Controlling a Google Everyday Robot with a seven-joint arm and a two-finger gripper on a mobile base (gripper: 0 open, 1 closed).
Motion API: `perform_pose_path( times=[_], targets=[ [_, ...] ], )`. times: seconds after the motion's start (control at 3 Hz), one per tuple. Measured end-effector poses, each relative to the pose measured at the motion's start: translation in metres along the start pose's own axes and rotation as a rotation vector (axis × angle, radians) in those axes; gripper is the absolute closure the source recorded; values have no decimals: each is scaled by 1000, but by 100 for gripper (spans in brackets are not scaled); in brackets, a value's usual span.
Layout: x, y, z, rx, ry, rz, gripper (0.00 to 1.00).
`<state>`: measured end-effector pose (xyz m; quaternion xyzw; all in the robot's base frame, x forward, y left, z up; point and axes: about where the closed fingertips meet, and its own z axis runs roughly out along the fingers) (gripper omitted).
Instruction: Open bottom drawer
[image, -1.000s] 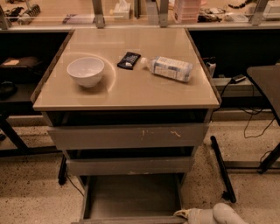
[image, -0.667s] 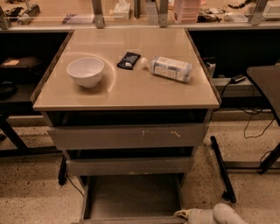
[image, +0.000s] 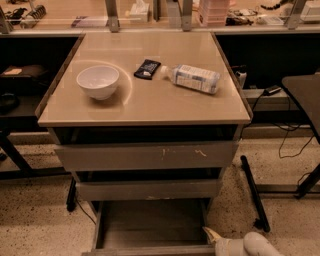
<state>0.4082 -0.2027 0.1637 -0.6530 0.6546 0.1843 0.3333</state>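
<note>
The bottom drawer (image: 150, 227) stands pulled out at the frame's bottom, its shallow grey tray showing and its slim front (image: 150, 250) along the lower edge. Above it are the mid-width drawer front (image: 147, 190) and the widest front with pale scratches (image: 147, 156). My gripper (image: 212, 235) is at the lower right, its pale tip at the right front corner of the pulled-out drawer, with the white arm (image: 255, 245) behind it.
On the table top (image: 150, 107) sit a white bowl (image: 98, 81), a dark packet (image: 147, 69) and a plastic bottle (image: 192, 77) lying on its side. A black table leg (image: 254, 192) runs along the floor to the right. A dark table (image: 305, 95) stands at far right.
</note>
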Motion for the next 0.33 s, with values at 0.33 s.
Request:
perform_pose_path(
  times=[0.33],
  targets=[
    [0,0,0,0,0,0,0]
  ],
)
